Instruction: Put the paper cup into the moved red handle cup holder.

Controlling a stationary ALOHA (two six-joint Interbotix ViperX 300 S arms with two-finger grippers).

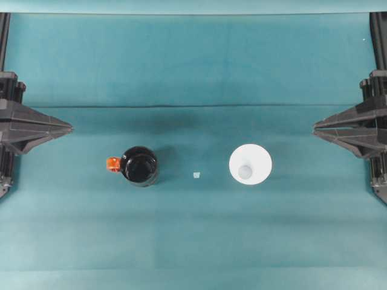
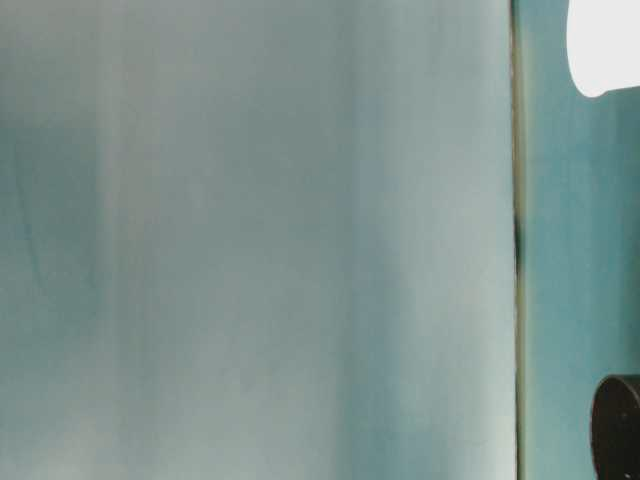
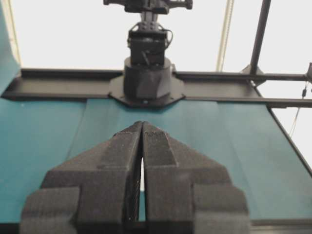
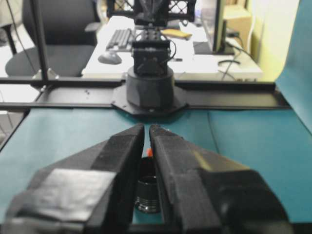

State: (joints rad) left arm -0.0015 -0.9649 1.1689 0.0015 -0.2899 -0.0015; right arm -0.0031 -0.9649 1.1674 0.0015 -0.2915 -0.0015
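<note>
- Two tools wait at opposite side edges of the teal surface, and the matter that decides the coming move is which of them stands nearer the paper cup.
- The paper cup stands upright, mouth up, right of the surface's middle; the right tool is the nearer one, with the cup lying inward from its tip and a little toward the front edge.
- The red handle cup holder stands upright left of the middle, well apart from the cup, its orange-red tab pointing toward the left edge; the left tool is the nearer to it.
- Cup and holder sit in roughly one line running side to side across the surface, with a tiny white scrap between them.
- Left tool: clenched on nothing, its jaws pressed together in the left wrist view.
- Right tool: jaws close, a narrow slit between them, gripping nothing; through that slit the right wrist view shows the black holder beyond.
- My judgement: the right arm should take the cup by its wall from above or the side, then carry it across toward the holder.
</note>
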